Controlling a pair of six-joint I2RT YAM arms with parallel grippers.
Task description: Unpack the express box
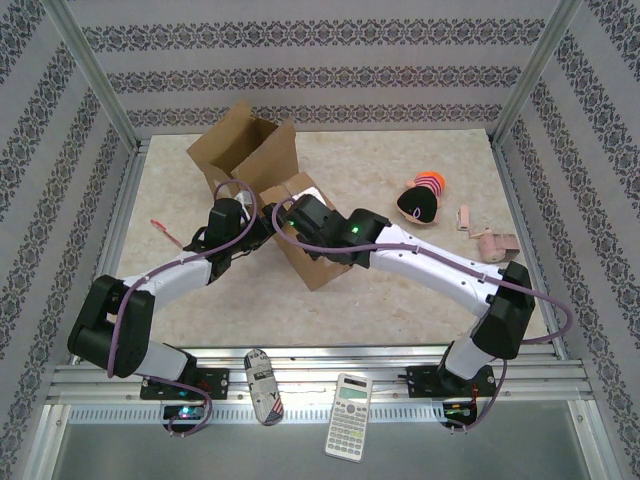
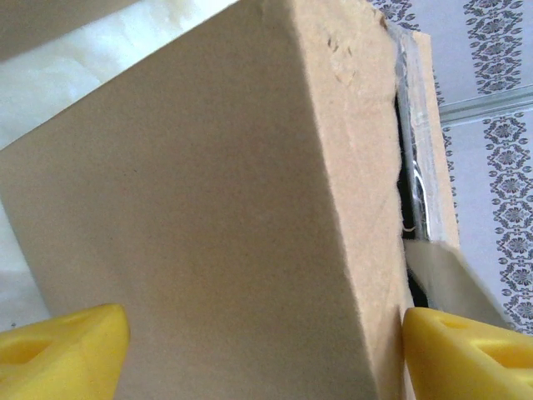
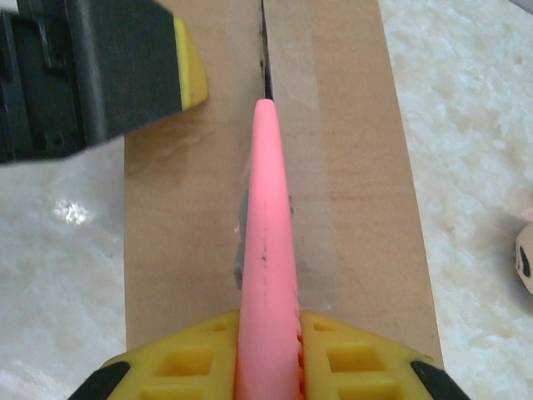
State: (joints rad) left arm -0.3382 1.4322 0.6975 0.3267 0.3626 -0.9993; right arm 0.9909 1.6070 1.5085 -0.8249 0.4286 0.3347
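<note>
Box (image 2: 233, 208) cardboard looms closest in the left wrist view: one plain side faces the lens, and a taped face runs down its right edge. The left gripper (image 2: 265, 325) straddles it, jaws spread wide with the box wedged in the gap and a yellow pad against each side.

From above, the pale surface (image 1: 300, 310) carries the box a little left of its middle, largely covered by both wrists, which meet over it. Just behind it, toward the back left corner, an opened carton (image 1: 245, 150) stands with its flaps up. The right arm reaches in from the near right corner across the surface.

In the right wrist view, the right gripper (image 3: 268, 333) has its jaws clamped on a pink blade (image 3: 266, 217). The blade lies lengthwise along the box's centre seam, over the clear tape (image 3: 310, 167), with its tip at the dark slit between the flaps. The left gripper's black body and one yellow pad sit on the box's upper left, just beside that tip.

A black and orange plush (image 1: 420, 200) lies near the right edge, well apart from the box, with a pink piece (image 1: 495, 243) and a smaller pink bit (image 1: 463, 217) beside it. A thin red thing (image 1: 160, 228) lies by the left edge. On the near rail (image 1: 400, 352) rest a calculator (image 1: 350, 402) and a grey oblong item (image 1: 263, 385).
</note>
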